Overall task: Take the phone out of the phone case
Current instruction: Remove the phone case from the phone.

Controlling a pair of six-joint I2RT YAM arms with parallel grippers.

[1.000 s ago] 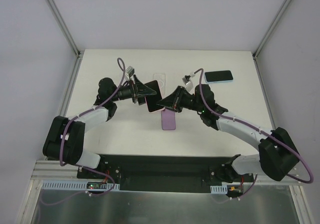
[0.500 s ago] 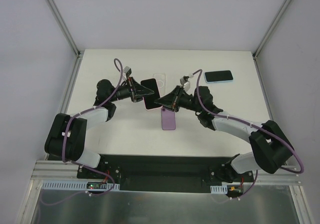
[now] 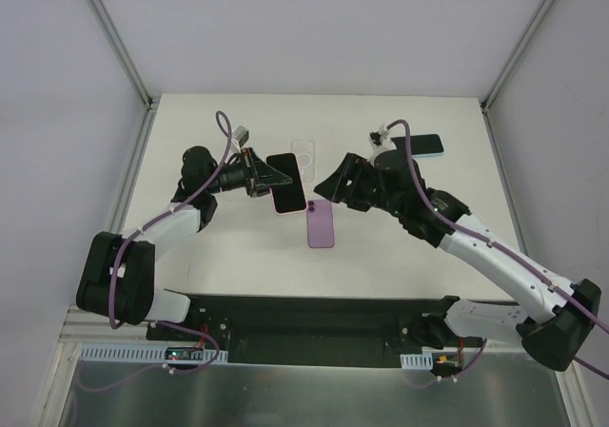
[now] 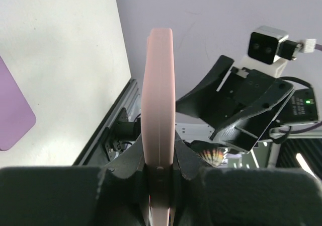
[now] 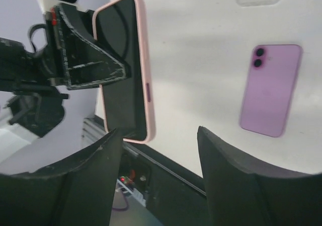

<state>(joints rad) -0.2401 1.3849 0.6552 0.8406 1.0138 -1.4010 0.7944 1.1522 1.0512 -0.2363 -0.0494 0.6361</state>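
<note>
Pink phone case (image 4: 158,85) edge-on, lower end buried between left jaws.

phone case (image 5: 146,85): matt pink plastic | screen (image 5: 121,110): glossy black | table (image 3: 238,256): matt white

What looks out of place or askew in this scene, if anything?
Nothing looks spilled or broken. One thing is unusual: the pink-cased phone does not lie flat on the table but is held up and tilted, clamped in the left tool. The right tool is open, apart from it.
</note>
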